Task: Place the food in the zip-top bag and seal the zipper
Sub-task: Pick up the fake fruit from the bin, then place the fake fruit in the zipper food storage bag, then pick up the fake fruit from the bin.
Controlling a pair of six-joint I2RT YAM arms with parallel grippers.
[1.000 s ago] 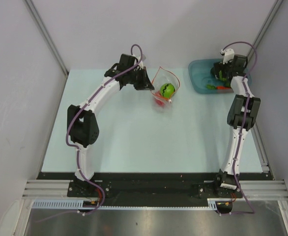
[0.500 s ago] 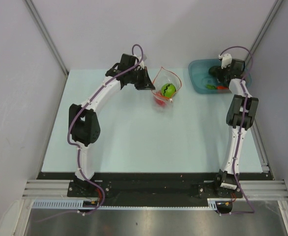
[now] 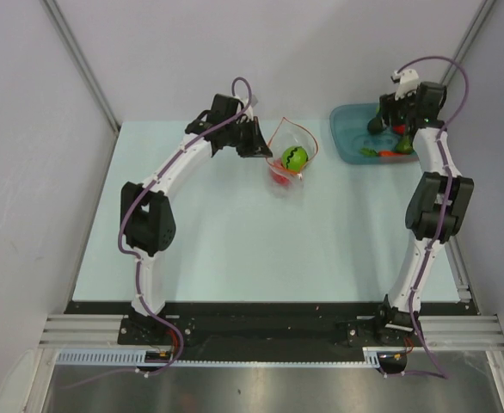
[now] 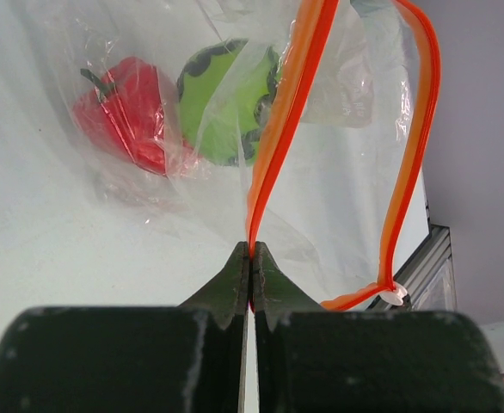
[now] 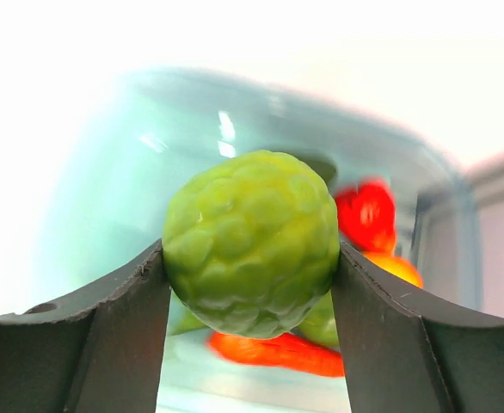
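Observation:
The clear zip-top bag (image 3: 288, 162) lies at the table's back middle, mouth held open; it also shows in the left wrist view (image 4: 192, 206). Inside it are a green striped ball (image 3: 292, 157) (image 4: 226, 103) and a red piece (image 3: 279, 177) (image 4: 127, 116). My left gripper (image 3: 263, 146) (image 4: 250, 251) is shut on the red-orange zipper (image 4: 273, 146) at the near lip. My right gripper (image 3: 388, 120) (image 5: 250, 258) is shut on a bumpy green ball (image 5: 250, 243), held above the teal tray (image 3: 348, 138). A carrot (image 3: 390, 153) (image 5: 278, 351), red piece (image 5: 365, 213) and orange-yellow piece (image 5: 396, 267) lie in the tray.
The teal tray stands at the back right corner, close to the right wall. Grey walls enclose the table on the left, back and right. The arm bases and a black rail (image 3: 261, 327) run along the near edge.
My right gripper has risen out of the tray with the bumpy green ball in it, and the right arm has straightened upward. The left arm and the bag have not moved.

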